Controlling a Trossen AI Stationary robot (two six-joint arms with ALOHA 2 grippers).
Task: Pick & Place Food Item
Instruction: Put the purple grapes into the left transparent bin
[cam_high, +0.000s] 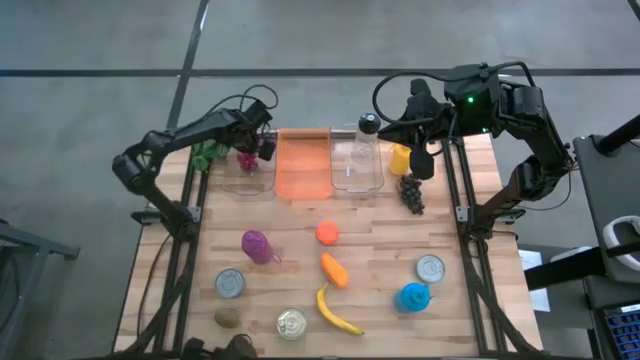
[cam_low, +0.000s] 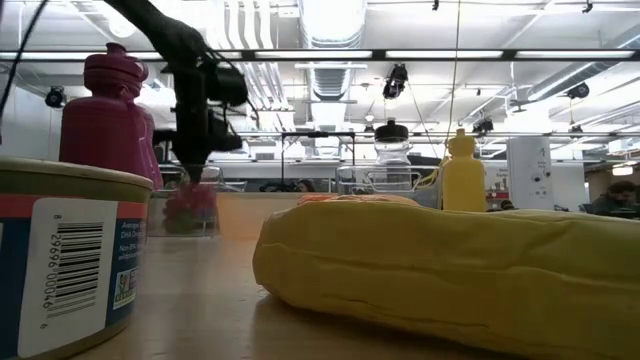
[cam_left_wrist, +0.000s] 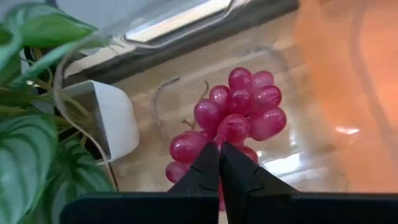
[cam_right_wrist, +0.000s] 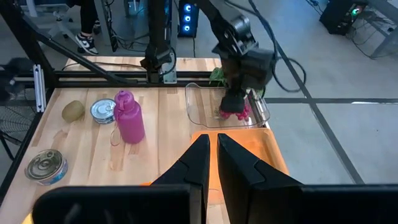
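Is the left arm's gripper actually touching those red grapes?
Touching. In the left wrist view the shut left gripper pinches the red grapes at the bunch's stem, its fingers meeting among the berries.

Grapes (cam_high: 247, 158) lie in the leftmost bin (cam_high: 232, 184) — plant (cam_high: 206, 152) just beside.

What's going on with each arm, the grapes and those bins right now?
left gripper: shut on red grapes' stem
red grapes: in the left clear bin
left clear bin: upright, holds the grapes
orange bin: nothing visible inside
right gripper: shut, holding nothing
dark grapes: lying on the table
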